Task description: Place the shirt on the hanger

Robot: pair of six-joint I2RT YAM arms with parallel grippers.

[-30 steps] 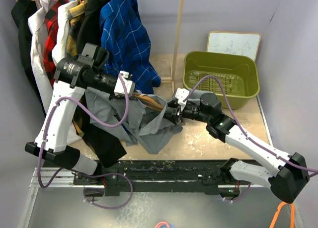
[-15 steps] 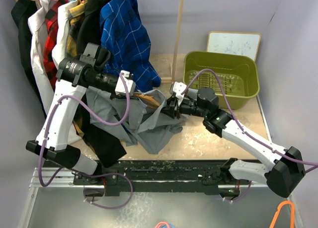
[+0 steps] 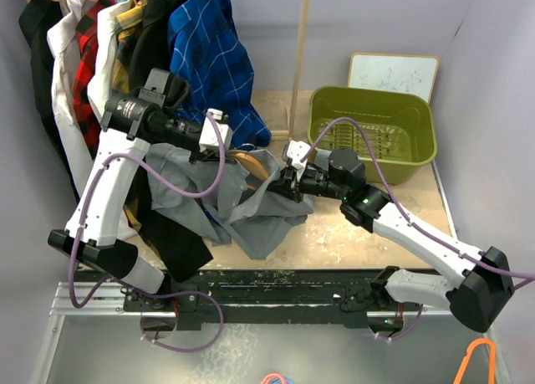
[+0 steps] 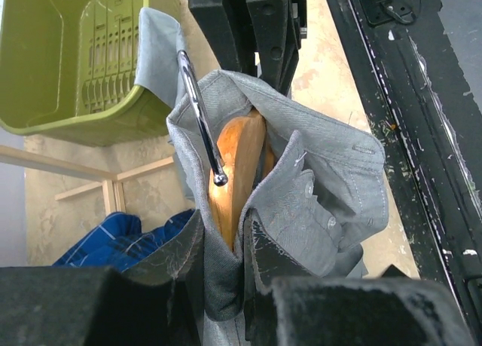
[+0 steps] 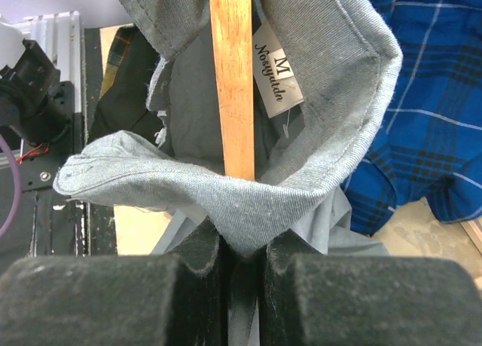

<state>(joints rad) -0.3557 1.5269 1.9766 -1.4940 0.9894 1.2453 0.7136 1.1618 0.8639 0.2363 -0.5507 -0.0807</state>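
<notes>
Top external: left end effector (image 3: 227, 152) and right end effector (image 3: 284, 186) each clamp the shirt (image 3: 263, 225).

White neck tag (image 5: 277, 73) inside shirt (image 5: 354, 127) collar: "M", script brand, roughly "Nosyutda".

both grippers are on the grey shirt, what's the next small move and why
Probably pull the right gripper gently away from the left gripper, drawing the collar along the hanger. Both pinch the shirt, and the wooden arm sits inside the neck opening, but the fabric is slack and bunched around it.
</notes>
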